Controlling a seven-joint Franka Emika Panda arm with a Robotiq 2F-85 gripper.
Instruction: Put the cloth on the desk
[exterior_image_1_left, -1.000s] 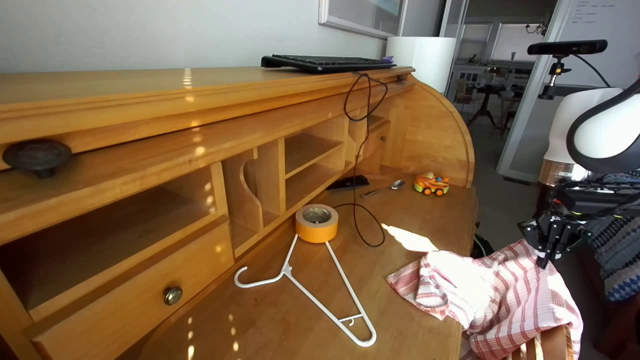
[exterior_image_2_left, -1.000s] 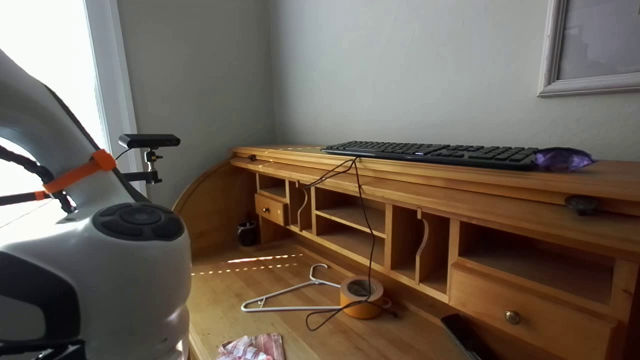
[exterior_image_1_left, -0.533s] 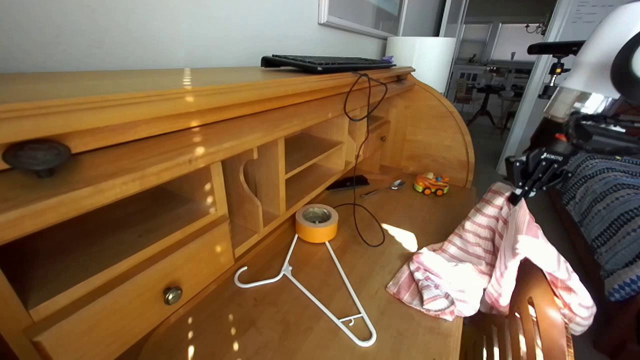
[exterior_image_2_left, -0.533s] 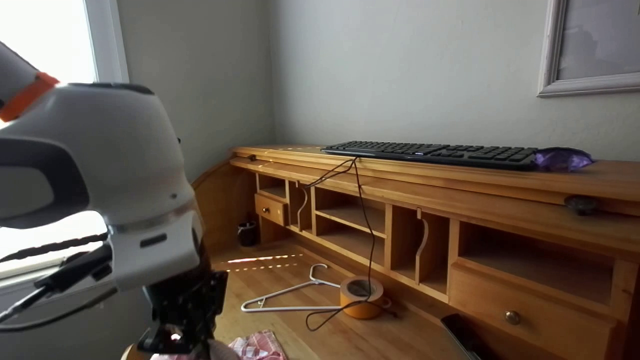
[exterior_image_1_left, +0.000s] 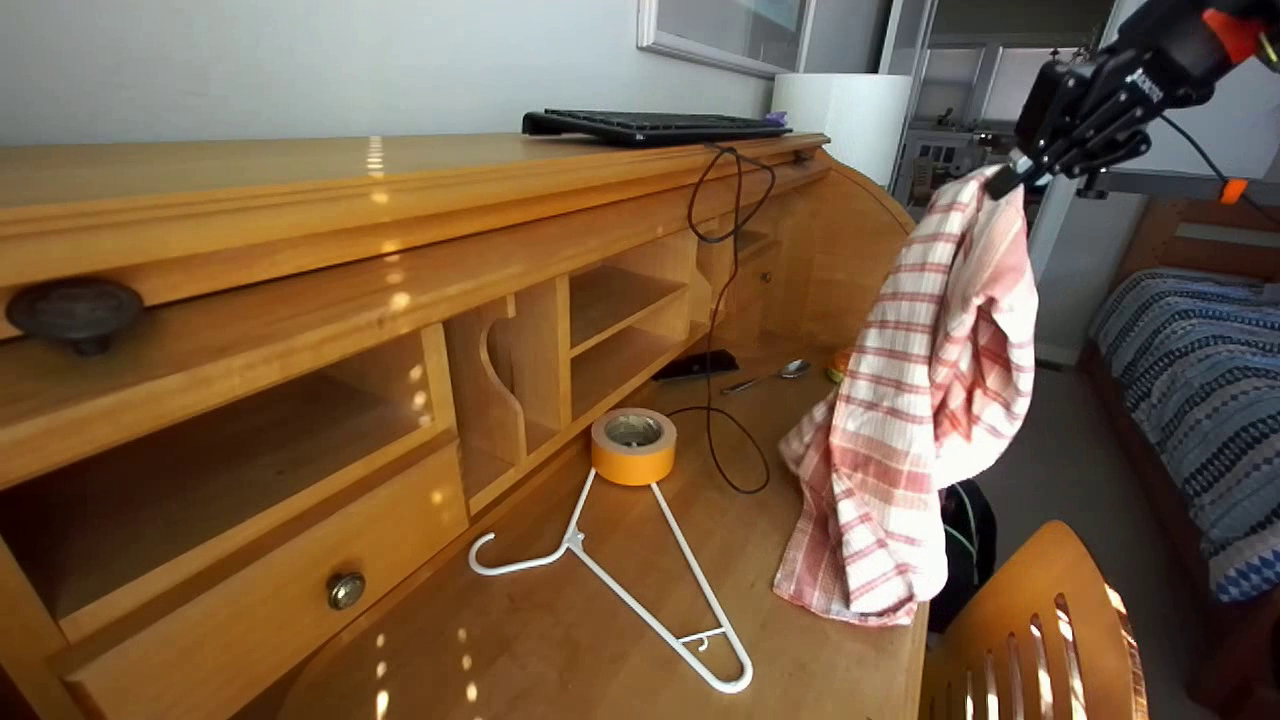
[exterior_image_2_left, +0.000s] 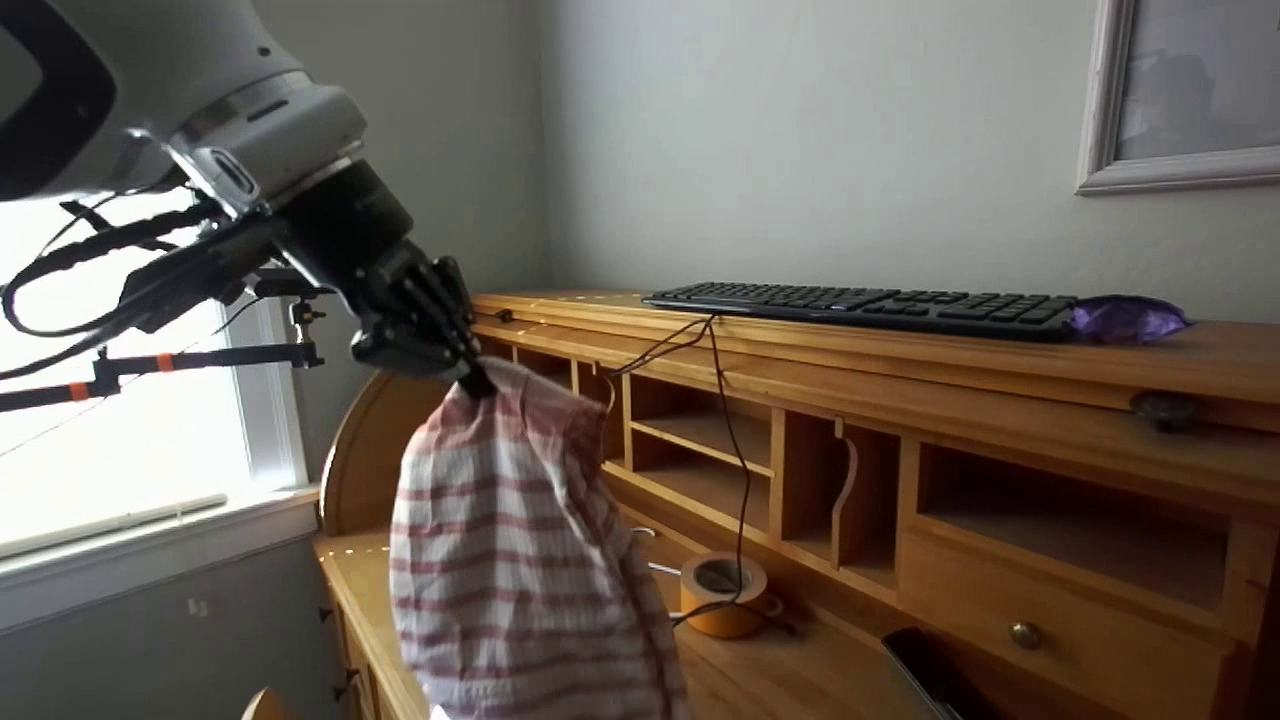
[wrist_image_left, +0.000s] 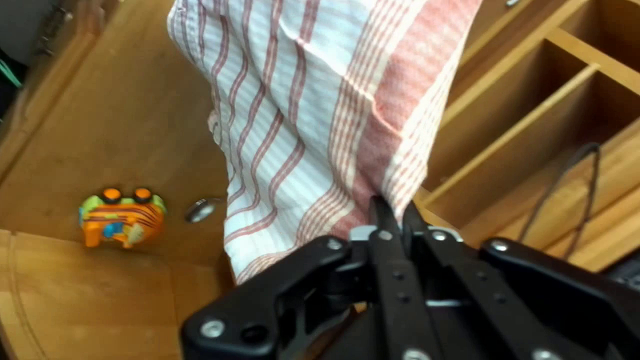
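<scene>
Gripper (wrist_image_left: 396, 212) clamped on striped cloth (exterior_image_1_left: 900, 400), which hangs over the wooden desk (exterior_image_1_left: 560, 640) near its edge; contact at bottom unclear. On the desk: white hanger (exterior_image_1_left: 630, 594), orange tape roll (exterior_image_1_left: 633, 465), spoon (exterior_image_1_left: 795, 369), toy car (wrist_image_left: 121, 218). Keyboard (exterior_image_1_left: 655, 128) up top. Slatted chair (exterior_image_1_left: 1000, 590) alongside, bed (exterior_image_1_left: 1200, 350) farther off.

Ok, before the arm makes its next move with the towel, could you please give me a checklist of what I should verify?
1. Gripper shut on the striped dish towel: ok, fabric pinched.
2. Towel clear of the orange toy car: ok, apart in the wrist view.
3. Towel clear of the tape roll and white clothes hanger: ok, bare desk between.
4. Towel clear of the wooden chair: ok, a gap shows in an exterior view.
5. Towel's lower end resting on the desk: cannot tell.
6. Towel spread open: not ok, it hangs in folds.
</scene>
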